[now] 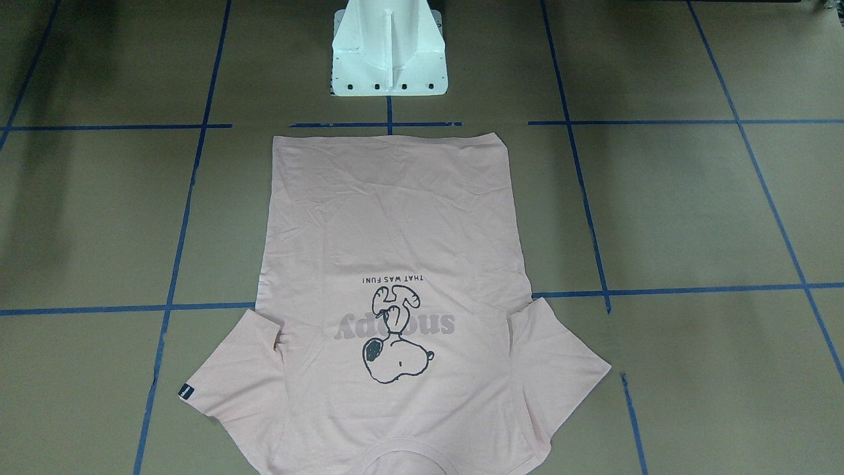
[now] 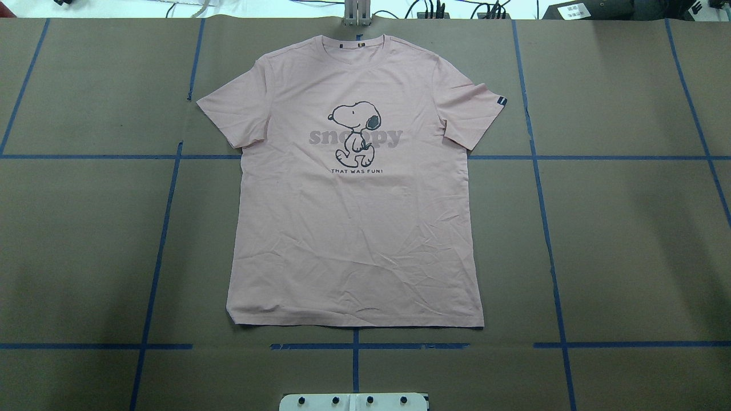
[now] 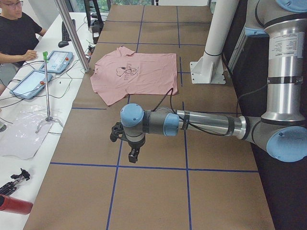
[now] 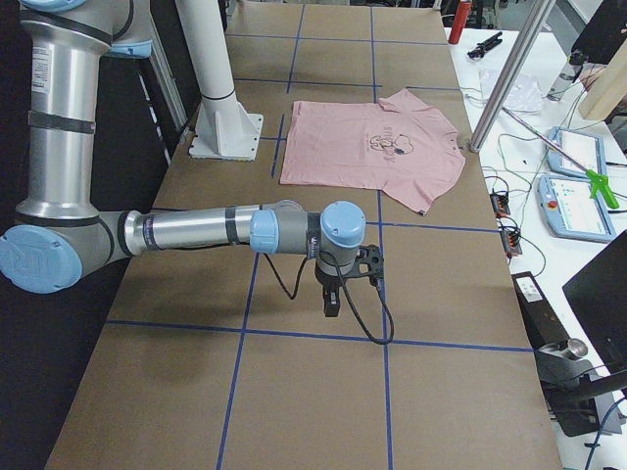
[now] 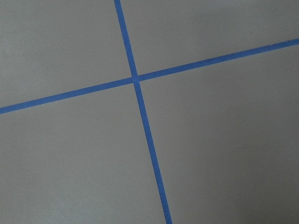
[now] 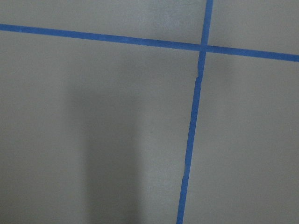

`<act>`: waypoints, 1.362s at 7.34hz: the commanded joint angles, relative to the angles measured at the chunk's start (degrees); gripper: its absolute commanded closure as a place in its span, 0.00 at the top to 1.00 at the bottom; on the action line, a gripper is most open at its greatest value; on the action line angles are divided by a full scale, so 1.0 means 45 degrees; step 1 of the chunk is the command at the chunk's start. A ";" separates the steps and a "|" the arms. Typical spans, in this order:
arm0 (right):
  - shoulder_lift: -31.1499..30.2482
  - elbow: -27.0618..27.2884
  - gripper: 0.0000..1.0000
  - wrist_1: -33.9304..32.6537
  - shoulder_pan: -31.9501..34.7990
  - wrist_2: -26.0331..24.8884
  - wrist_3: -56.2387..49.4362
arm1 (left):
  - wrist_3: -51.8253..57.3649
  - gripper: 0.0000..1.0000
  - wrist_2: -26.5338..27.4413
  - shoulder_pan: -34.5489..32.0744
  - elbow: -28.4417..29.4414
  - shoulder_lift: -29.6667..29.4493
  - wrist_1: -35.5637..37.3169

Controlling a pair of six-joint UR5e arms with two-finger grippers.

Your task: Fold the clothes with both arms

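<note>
Pink T-shirt [image 2: 354, 228] flat, print up, mid-desk [image 2: 628, 228], hem toward white pedestal [image 1: 389, 59]; left claw [image 3: 133, 155] and right claw [image 4: 331, 300] over blue tape [image 5: 135, 79] well apart from it, spread or together cannot tell; teach pendants [image 3: 58, 61] beyond collar.

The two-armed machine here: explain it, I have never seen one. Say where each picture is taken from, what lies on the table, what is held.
It is a robot: two tubular arms and a white pedestal. Two pictures look down on the table, one from behind the robot, one facing it. A pink T-shirt lies flat, print up. Two pictures look from the table's ends and show the left gripper and the right gripper hanging above the table, apart from it. Each wrist camera sees only blue tape. Nothing is held; whether the grippers are open I cannot tell.
</note>
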 commanded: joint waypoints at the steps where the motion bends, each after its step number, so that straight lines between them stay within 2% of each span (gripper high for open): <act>1: -0.0005 0.0174 1.00 0.0014 0.0000 0.0031 0.0034 | 0.0007 1.00 -0.0016 0.0011 -0.0036 0.0069 0.0000; 6: 0.0034 0.0253 1.00 -0.0005 -0.0039 0.0323 0.0113 | -0.0090 1.00 -0.0094 0.0011 -0.0075 -0.0105 0.0000; 7: 0.0112 0.0253 1.00 0.0517 -0.0039 0.0324 0.0152 | -0.0091 1.00 -0.0751 0.0011 0.0022 -0.0164 -0.0020; 8: 0.0209 0.0079 1.00 0.1644 -0.0232 0.0421 0.0674 | -0.0091 1.00 -0.1048 0.0011 0.0042 -0.0184 -0.0020; 9: 0.1022 -0.0251 1.00 0.2467 -0.0950 0.0480 0.2497 | -0.0052 1.00 -0.1051 0.0011 -0.0035 -0.0184 -0.0020; 10: 0.2132 -0.0796 0.96 0.3172 -0.1769 0.0441 0.4429 | -0.0033 1.00 -0.1051 0.0031 -0.0075 -0.0223 -0.0039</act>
